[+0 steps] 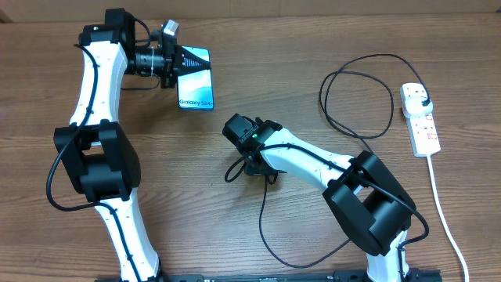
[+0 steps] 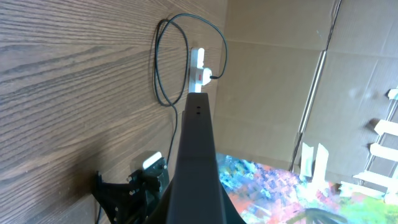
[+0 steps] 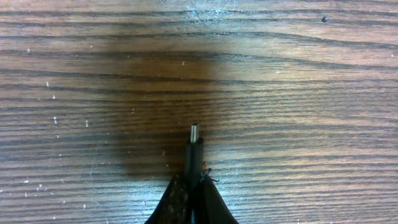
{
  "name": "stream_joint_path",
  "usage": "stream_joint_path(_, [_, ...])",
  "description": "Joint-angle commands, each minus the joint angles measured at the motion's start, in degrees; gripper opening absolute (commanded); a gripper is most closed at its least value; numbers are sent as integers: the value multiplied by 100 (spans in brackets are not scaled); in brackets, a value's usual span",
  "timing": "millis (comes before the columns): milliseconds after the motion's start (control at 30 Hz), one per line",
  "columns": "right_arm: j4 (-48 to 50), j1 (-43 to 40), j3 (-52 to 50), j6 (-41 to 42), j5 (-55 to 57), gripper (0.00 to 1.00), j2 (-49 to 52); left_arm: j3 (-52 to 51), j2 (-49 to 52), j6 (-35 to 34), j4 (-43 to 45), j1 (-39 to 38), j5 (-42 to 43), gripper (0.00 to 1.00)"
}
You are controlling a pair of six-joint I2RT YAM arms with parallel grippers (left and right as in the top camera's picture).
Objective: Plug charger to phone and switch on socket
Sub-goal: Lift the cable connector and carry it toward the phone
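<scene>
Two grips hold: left end effector (image 1: 185,61) pinches the phone (image 1: 196,92), right end effector (image 3: 190,188) pinches the charger (image 3: 194,152) near its tip; next, tip must meet phone port.

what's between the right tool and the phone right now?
Overhead view: only bare table between the right tool, shut on the charger tip, and the phone held in the left tool.
</scene>
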Motion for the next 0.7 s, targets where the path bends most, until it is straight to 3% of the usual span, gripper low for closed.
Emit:
stream_joint_path(0, [0,-15,33,24,81,4,190,118,15,-2,2,28,238,4])
stream_joint_path(367, [-7,-216,114,-46,-688,4,179,118,15,-46,17,42,415,4])
stream_joint_path(667, [435,-957,334,-715,-3106,4,177,118,15,-144,240,245,975,4])
